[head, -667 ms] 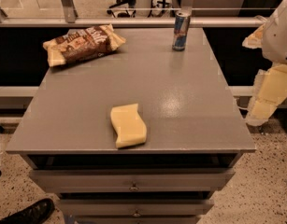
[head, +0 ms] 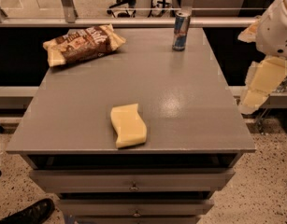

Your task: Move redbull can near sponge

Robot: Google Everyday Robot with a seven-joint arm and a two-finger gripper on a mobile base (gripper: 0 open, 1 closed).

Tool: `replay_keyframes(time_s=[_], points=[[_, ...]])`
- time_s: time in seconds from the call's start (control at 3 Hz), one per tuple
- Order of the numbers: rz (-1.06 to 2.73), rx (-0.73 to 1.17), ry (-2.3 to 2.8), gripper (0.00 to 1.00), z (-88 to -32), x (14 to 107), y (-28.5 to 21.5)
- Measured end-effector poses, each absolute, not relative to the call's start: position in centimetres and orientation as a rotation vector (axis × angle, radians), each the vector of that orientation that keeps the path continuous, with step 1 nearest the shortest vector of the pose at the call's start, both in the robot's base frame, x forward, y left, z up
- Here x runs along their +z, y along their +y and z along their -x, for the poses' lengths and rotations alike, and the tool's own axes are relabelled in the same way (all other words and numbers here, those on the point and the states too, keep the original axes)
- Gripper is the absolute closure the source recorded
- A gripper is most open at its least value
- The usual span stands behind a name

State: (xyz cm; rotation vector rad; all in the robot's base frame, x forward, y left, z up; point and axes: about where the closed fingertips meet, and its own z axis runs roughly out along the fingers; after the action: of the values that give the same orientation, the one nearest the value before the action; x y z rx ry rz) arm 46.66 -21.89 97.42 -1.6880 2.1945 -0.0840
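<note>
Presently, entry 1: my claw (head: 255,94), pale cream, hangs out past the right edge of the table, roughly level w/ the middle of that edge in view. It is spread. None of the tabletop things is in it, and it is well apart from all three.

Entry 2: white rounded arm housing (head: 276,27), directly above the claw, at the upper right of the view.

Entry 3: grey flat-topped table (head: 180,106), w/ grey drawers (head: 87,178) stacked beneath the front edge; small metal pulls at centre.

Entry 4: redbull can (head: 181,31), a slim tall blue-and-silver metal drink can w/ silver top. Upright at the far right corner of the top, near the back edge. Closest of the three things to my claw, yet not touching it.

Entry 5: sponge (head: 128,125), a flat pale yellow foam block w/ wavy sides. Lies flat near the front edge, a bit left of centre. Well apart from the can; most of the top's depth lies between them.

Entry 6: brown-and-tan crinkled snack bag (head: 82,43), lying flat at the far left corner, long side angled to the back edge. Apart from both can and sponge.

Entry 7: metal rail (head: 133,21) running across behind the table.

Entry 8: speckled floor (head: 269,181) around the table; black shoe (head: 31,213) at the lower left.
</note>
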Motion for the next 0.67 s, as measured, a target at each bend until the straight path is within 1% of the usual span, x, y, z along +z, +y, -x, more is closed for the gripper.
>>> replay_keyframes(time_s=[0.33,0.67], points=[[1.59,-0.037,2.151,0.0,-53.0,96.8,-21.8],[1.478,0.048,2.114,0.0,-59.4,96.2,-21.1]])
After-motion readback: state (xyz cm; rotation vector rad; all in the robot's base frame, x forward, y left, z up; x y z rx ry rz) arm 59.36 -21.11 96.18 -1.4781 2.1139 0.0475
